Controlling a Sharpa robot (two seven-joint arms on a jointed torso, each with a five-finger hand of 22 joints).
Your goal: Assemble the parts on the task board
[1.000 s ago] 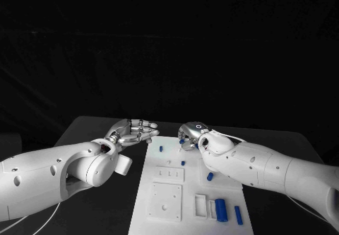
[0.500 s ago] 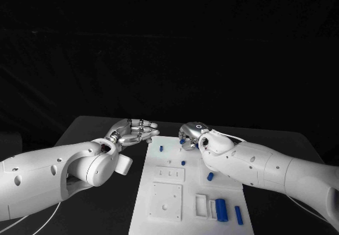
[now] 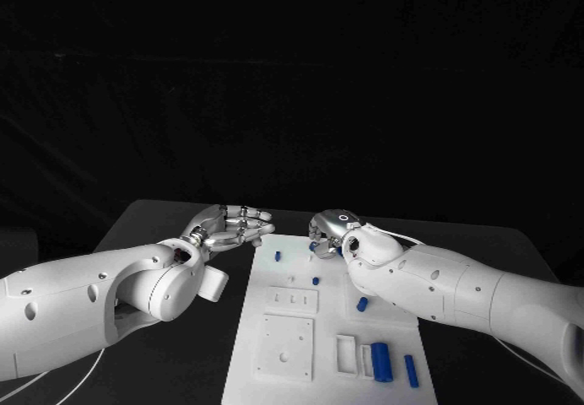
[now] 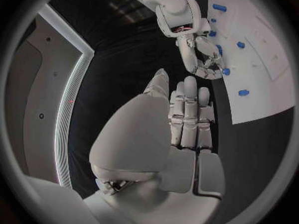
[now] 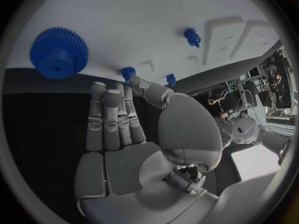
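I judge assembly barely begun: blue parts [image 3: 381, 361] lie loose on the task board [image 3: 283, 314]. Left hand [image 3: 229, 227] and right hand [image 3: 328, 229] hover spread, holding nothing.

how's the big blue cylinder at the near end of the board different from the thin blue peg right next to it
The big blue cylinder is clearly thicker and longer than the thin blue peg. The cylinder lies beside the white raised blocks on the task board; the peg lies nearer the board's right edge, apart from them. Both are blue, lie flat pointing roughly along the board, and neither hand touches them.
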